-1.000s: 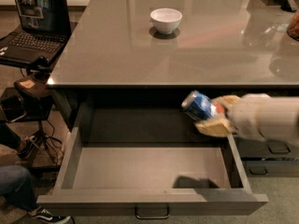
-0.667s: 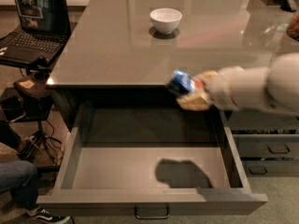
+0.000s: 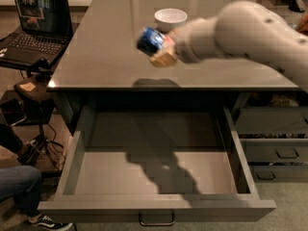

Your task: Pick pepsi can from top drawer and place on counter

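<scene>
Lifted out of the shallow grey top drawer (image 3: 159,177), the small blue pepsi can (image 3: 150,40) now hangs above the glossy grey-brown counter (image 3: 103,57), clamped in the tan gripper (image 3: 161,53). The placing step likely needs lowering, then release.

The claw (image 3: 161,53), gripping the pepsi can (image 3: 149,38), has risen from over the top drawer (image 3: 96,177) and swung left; it now hangs above the worktop (image 3: 91,57) near its front edge, casting a shadow (image 3: 155,83) there.
</scene>
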